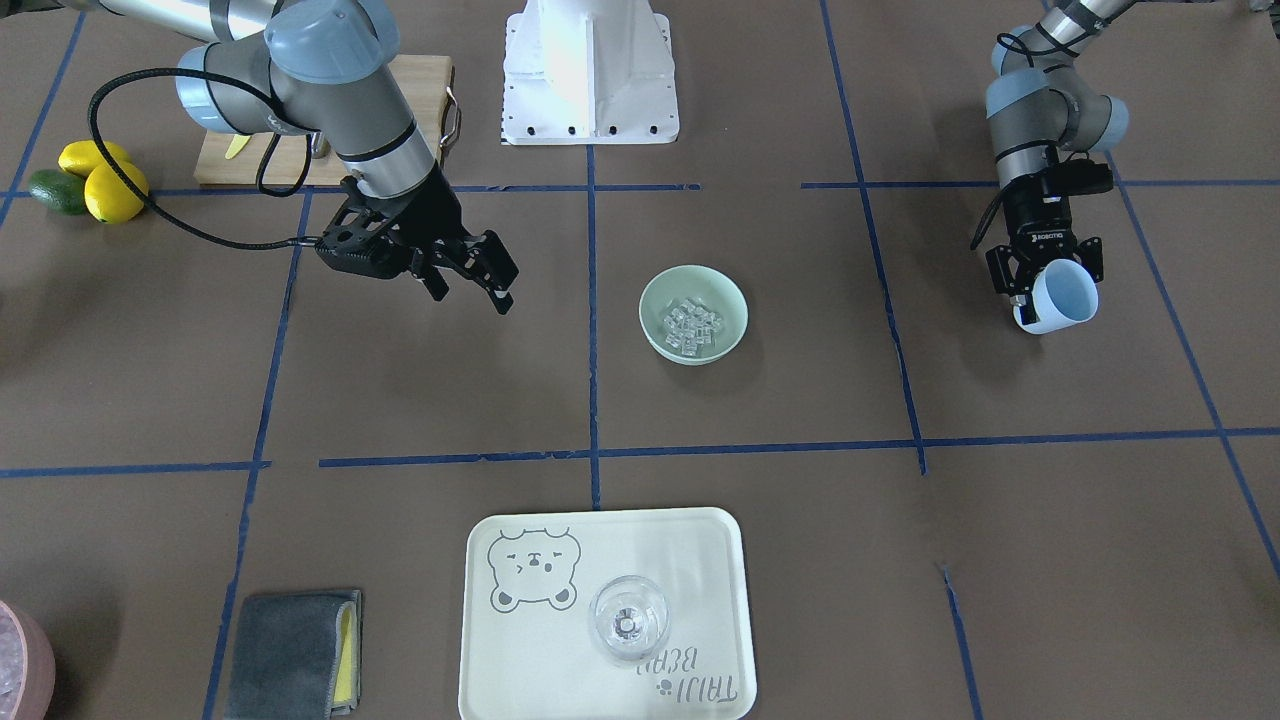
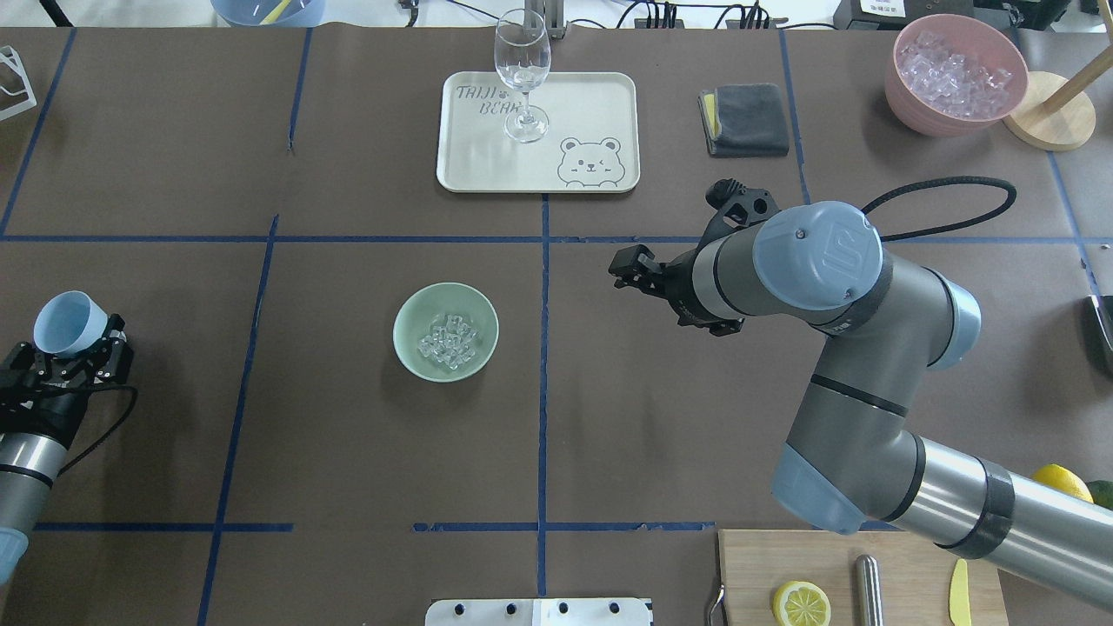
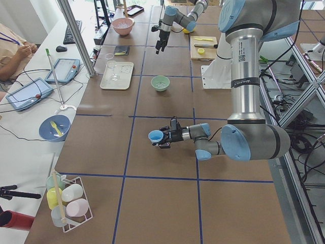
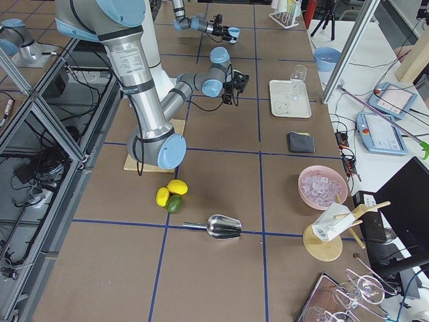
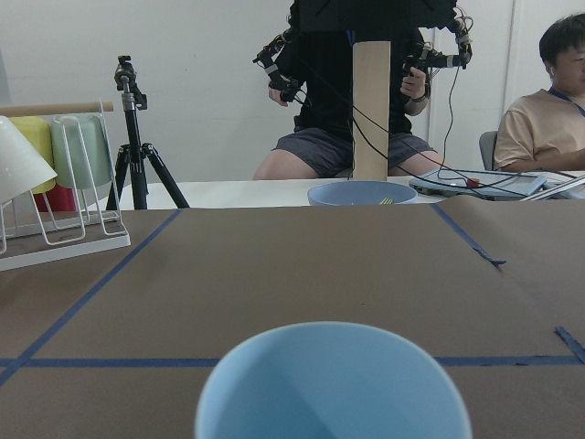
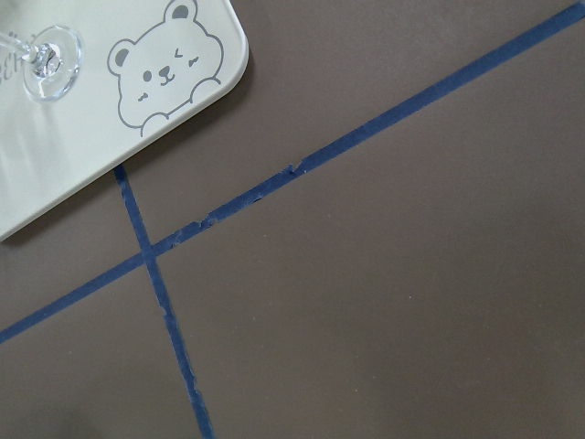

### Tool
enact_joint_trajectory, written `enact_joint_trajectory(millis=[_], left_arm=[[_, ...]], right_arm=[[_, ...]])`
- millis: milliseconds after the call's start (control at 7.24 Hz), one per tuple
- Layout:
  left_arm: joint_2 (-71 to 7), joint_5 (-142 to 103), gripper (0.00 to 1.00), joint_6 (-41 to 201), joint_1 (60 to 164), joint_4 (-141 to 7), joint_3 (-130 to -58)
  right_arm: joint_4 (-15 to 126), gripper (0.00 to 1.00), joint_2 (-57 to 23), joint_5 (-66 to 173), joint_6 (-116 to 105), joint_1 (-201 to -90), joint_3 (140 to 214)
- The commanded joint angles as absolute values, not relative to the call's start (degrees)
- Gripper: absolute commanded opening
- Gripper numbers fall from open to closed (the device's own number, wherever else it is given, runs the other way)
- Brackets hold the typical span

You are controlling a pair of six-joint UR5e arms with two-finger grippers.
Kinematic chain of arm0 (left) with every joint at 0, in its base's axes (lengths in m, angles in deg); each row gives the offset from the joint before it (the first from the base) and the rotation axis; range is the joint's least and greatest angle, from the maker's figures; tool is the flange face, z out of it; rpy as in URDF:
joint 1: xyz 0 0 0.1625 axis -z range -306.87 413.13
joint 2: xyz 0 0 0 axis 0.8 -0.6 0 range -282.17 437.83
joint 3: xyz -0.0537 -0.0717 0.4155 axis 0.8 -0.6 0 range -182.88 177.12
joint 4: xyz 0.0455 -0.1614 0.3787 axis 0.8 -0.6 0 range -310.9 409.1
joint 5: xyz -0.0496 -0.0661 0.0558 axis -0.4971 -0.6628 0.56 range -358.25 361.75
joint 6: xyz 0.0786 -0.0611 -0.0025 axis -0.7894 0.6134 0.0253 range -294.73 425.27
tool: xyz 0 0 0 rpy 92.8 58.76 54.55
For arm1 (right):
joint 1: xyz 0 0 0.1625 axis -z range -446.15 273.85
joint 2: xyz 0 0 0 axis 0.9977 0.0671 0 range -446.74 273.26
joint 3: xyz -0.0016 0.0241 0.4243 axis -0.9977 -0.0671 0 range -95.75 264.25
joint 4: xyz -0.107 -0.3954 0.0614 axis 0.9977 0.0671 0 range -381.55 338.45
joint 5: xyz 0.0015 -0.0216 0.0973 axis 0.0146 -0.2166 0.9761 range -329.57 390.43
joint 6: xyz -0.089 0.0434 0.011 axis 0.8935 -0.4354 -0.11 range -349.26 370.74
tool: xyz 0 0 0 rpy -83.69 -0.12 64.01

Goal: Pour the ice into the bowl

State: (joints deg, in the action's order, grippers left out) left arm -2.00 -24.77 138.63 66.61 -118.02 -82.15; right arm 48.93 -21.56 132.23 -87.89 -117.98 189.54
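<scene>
The pale mint-green bowl (image 1: 727,292) (image 2: 412,311) stands near the table's middle, also seen in the exterior left view (image 3: 160,82). Several small clear ice cubes (image 1: 692,326) (image 2: 449,339) lie inside it. My left gripper (image 1: 1048,298) (image 2: 73,337) is shut on a light blue cup (image 1: 1063,297) (image 2: 66,320) (image 5: 329,389), held off to the bowl's side and well apart from it; the cup's visible inside looks empty. My right gripper (image 1: 472,296) (image 2: 628,268) is open and empty, hovering over bare table on the bowl's other side.
A cream bear tray (image 1: 700,560) (image 2: 591,104) with a clear wine glass (image 1: 628,620) (image 2: 522,78) sits across the table. A grey cloth (image 2: 743,119), a pink container of ice (image 2: 956,74), a cutting board (image 2: 904,565), lemons (image 1: 100,180) and a metal scoop (image 4: 224,227) lie around the right arm's side.
</scene>
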Motion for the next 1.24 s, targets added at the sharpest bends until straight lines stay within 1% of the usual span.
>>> enact_joint_trajectory(millis=[0,138,276,414,690,829,1105], left_arm=[[-1.9,-24.8,0.4,138.6,66.6,-118.1,-81.1],[-1.9,-24.8,0.99,138.5,66.6,-118.1,-81.2],[-1.3,-26.9,1.0,138.2,66.7,-118.8,-81.5],[0.5,-29.7,1.0,138.0,66.8,-118.9,-83.2],[7.7,-42.1,1.0,136.6,66.7,-120.4,-91.6],[11.1,-47.3,1.0,132.2,66.7,-123.0,-96.4],[14.5,-57.3,1.0,124.4,66.8,-124.7,-97.4]], right_arm=[[48.9,1.0,-21.6,132.2,-88.0,-117.8,189.6],[48.9,1.0,-21.6,132.2,-88.0,-117.8,189.6],[48.9,1.0,-21.6,132.2,-88.0,-117.8,189.7],[48.8,1.0,-21.7,131.9,-88.8,-117.5,189.7],[48.8,1.0,-21.9,130.4,-91.1,-115.9,189.6],[48.8,1.0,-21.9,128.7,-91.1,-114.8,189.5],[48.8,1.0,-22.0,128.3,-91.3,-113.9,189.7]])
